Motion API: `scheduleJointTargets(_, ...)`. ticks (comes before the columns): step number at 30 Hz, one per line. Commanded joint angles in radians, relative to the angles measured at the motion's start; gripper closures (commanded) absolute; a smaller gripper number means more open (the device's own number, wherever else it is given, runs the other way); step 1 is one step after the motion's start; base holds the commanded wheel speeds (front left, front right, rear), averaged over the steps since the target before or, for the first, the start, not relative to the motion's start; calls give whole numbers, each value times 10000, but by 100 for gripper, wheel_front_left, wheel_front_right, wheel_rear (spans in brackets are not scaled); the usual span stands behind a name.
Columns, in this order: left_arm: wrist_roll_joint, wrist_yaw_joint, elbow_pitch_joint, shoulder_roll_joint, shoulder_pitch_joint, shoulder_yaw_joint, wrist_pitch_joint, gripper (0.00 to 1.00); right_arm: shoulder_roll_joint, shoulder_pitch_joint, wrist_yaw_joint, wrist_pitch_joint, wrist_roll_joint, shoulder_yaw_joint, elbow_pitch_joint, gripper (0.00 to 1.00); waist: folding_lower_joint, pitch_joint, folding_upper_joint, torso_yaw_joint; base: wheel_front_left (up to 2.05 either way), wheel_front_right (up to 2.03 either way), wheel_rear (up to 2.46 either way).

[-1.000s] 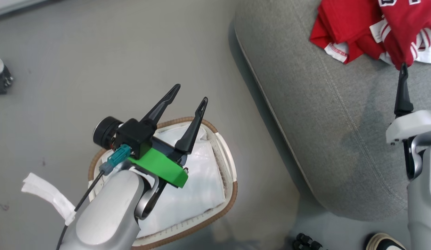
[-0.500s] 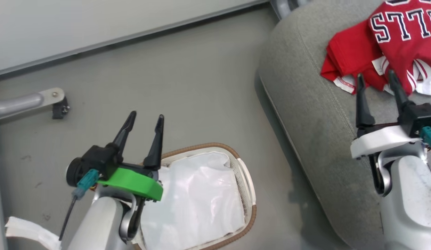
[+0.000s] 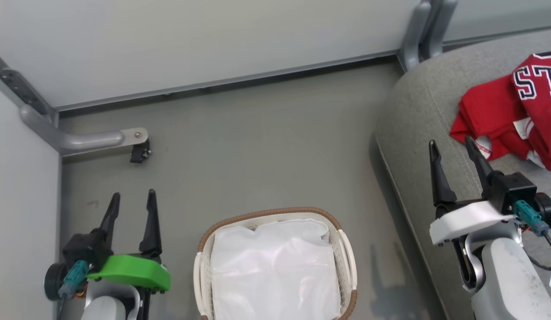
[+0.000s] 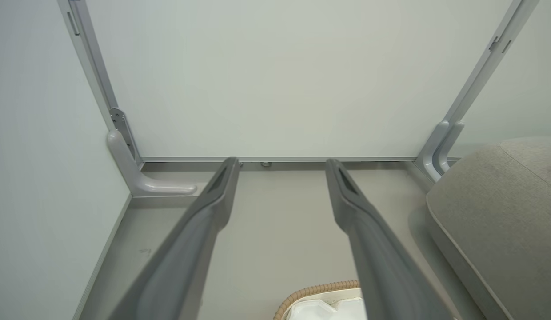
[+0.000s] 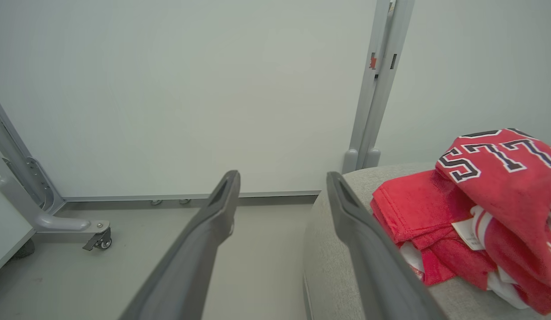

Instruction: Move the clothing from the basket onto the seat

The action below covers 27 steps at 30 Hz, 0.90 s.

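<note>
Red clothing (image 3: 493, 111) heaped on grey seat (image 3: 413, 120), near rounded corner; right gripper (image 3: 451, 143) just beside heap, fingers apart, gripping nothing; basket (image 3: 275, 211) on floor (image 3: 257, 146), white liner (image 3: 275, 271) inside; left gripper (image 3: 132, 195) beside basket, fingers apart, empty.

Bright, even, diffuse light. The large grey fabric seat cushion (image 3: 413, 111) casts a soft shadow on the grey floor (image 3: 257, 155) beside it. The white liner sheet (image 3: 275, 266) carries a mild sheen. In the wrist views the dark fingers (image 4: 200, 231) blur near the lens.
</note>
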Motion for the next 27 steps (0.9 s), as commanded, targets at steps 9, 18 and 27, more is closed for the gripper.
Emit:
scheduleJointTargets(9,147,-31,-122,-182,991,807,-36,0,-36,1008,-14,0,458,155,-35,0,1,-863,0,626,0,0,0)
scheduleJointTargets(18,-79,2,-119,-253,1386,836,20,100,23,1343,0,3,681,266,103,100,1,-1092,0,610,0,0,0)
scheduleJointTargets(27,-1025,1,164,-321,1381,861,337,100,108,1521,-1,339,1718,161,473,100,1,-1125,0,603,0,0,0)
